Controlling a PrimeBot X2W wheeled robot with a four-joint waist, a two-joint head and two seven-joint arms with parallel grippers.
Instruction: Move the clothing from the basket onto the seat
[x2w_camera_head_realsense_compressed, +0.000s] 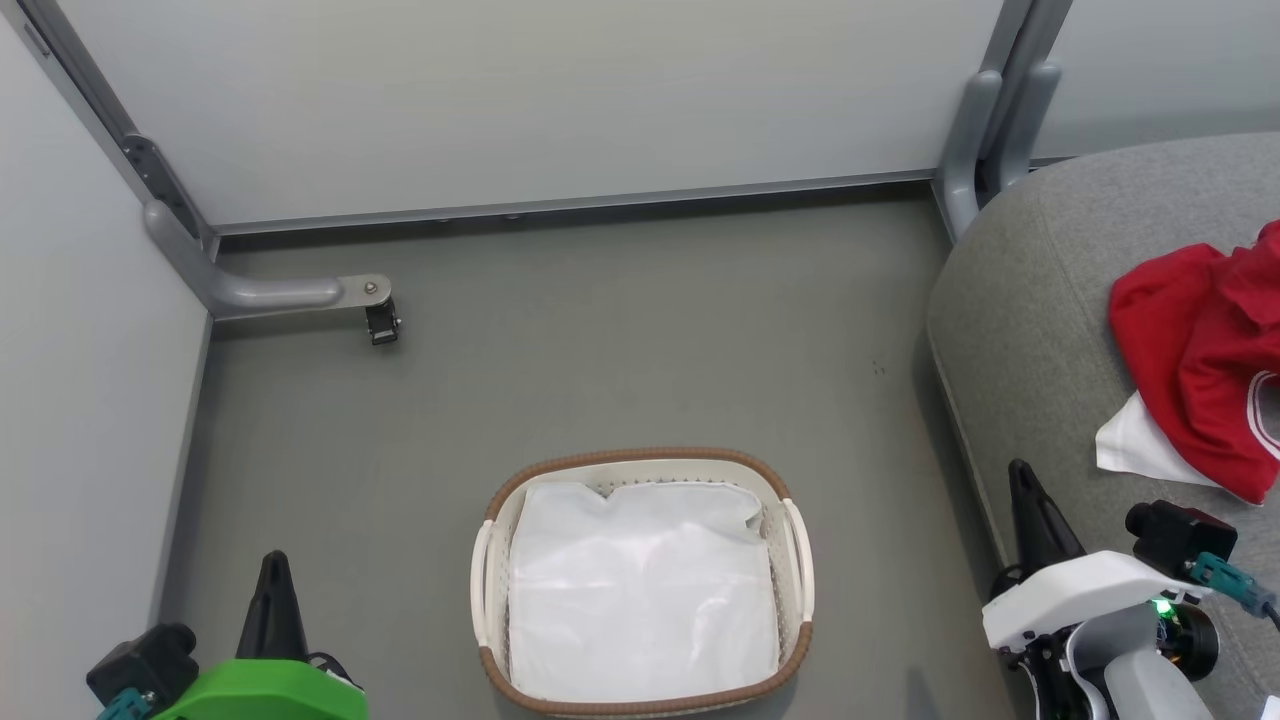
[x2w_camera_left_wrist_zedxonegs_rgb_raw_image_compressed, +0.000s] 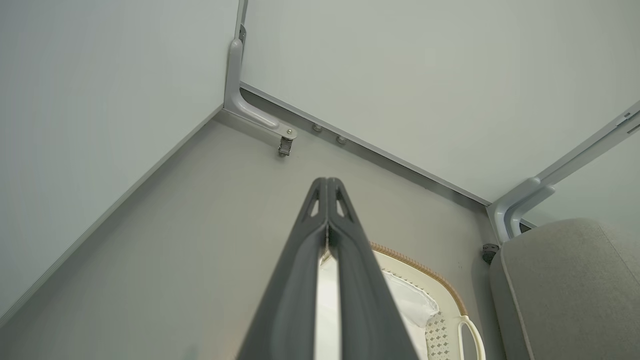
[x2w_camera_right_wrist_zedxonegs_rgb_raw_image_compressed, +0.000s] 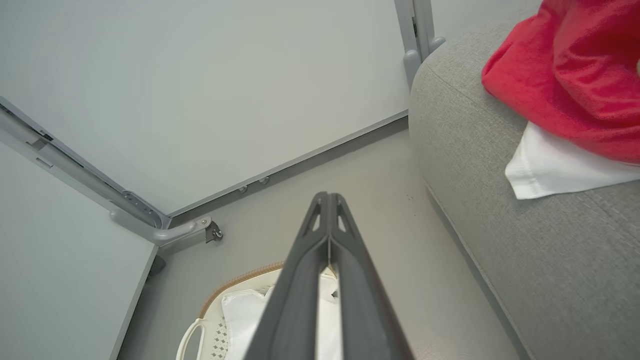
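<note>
Basket sits on the grey floor, low centre in the head view. As far as I can see it holds the white liner and nothing else; the cloth is a bit rumpled at the far right corner

Clothing lies bunched on the seat, well apart from the basket, its white part towards the cushion's front

Left gripper is low beside the basket, fingers pressed together, carrying nothing. Right gripper is the same, closed and empty, just beside the seat's edge

Judgement: the transfer looks done, so the step is checking and parking. Look at the rumpled liner corner before calling it finished. Keep both sets of fingers together. Draw the right arm away from the cushion, not across it, so nothing snags the white part or drags the pile off
</note>
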